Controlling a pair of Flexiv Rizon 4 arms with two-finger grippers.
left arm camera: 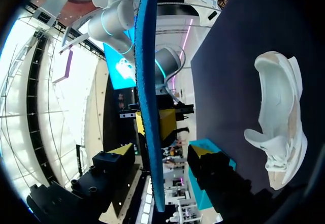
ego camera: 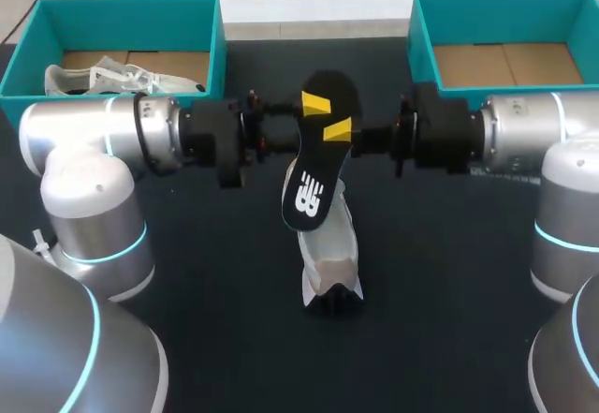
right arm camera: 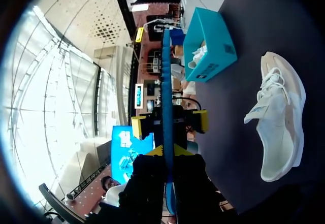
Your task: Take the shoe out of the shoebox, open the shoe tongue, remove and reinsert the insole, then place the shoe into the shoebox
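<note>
Logo-printed insole (ego camera: 314,165) pinched in right jaws above shoe (ego camera: 329,254).

Dark table with one shoe and two boxes on it

The table (ego camera: 449,282) has a flat black top without any pattern. Near its middle a white shoe (ego camera: 329,254) stands on its sole, with the opening and the laces turned upward and a pale tan edge along the sole. At the far edge of the table there are two open boxes of blue-green colour, the left shoebox (ego camera: 217,48) at the far left corner and the right shoebox (ego camera: 421,48) at the far right corner. They are well apart from each other and from the shoe.
</note>
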